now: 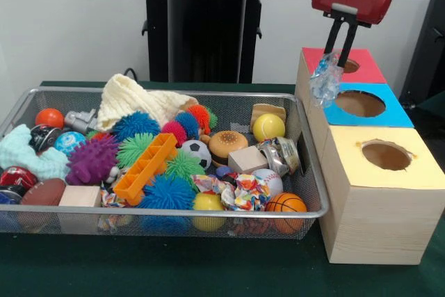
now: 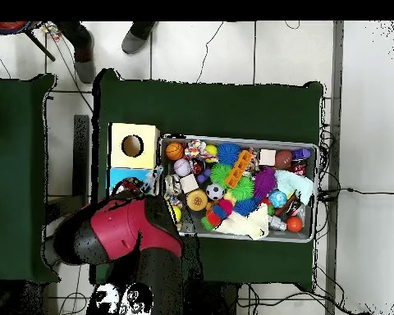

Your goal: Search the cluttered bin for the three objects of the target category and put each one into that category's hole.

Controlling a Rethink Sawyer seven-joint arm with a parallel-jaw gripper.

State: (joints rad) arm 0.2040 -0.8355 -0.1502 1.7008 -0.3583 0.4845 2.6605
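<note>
I have my pincer point(image 1: 339, 53) closed on a crinkled clear plastic bottle point(image 1: 325, 78), the two dark fingers point(image 1: 345, 41) pinching its upper end so that the rest hangs free below them. It hangs outside the wire bin point(image 1: 314, 211), just past its end wall, in front of the row of wooden boxes point(image 1: 375, 210) that stands beside the bin. From the front it sits over the edge between the red-topped box point(image 1: 368, 67) and the blue-topped box point(image 1: 389, 113), a little short of either hole; the yellow-topped box point(image 1: 424, 168) is the nearest to the camera and well apart from my load. I judge the high grip to be deliberate: holding the bottle by its top lets the body go into a round opening without my fingers fouling the rim. Which hole is meant for bottles I cannot tell from here, so the next move calls for lining up over the right one before I let go. In the overhead view my arm point(image 2: 122, 234) covers the red box and most of the blue one, leaving only the yellow box clear. The bin is crowded with balls, spiky rubber toys, a knitted cloth point(image 1: 135, 99) and an orange block point(image 1: 144, 167); near its box-side end lies something crumpled and shiny point(image 1: 280, 154), but I cannot say if it is a bottle.
</note>
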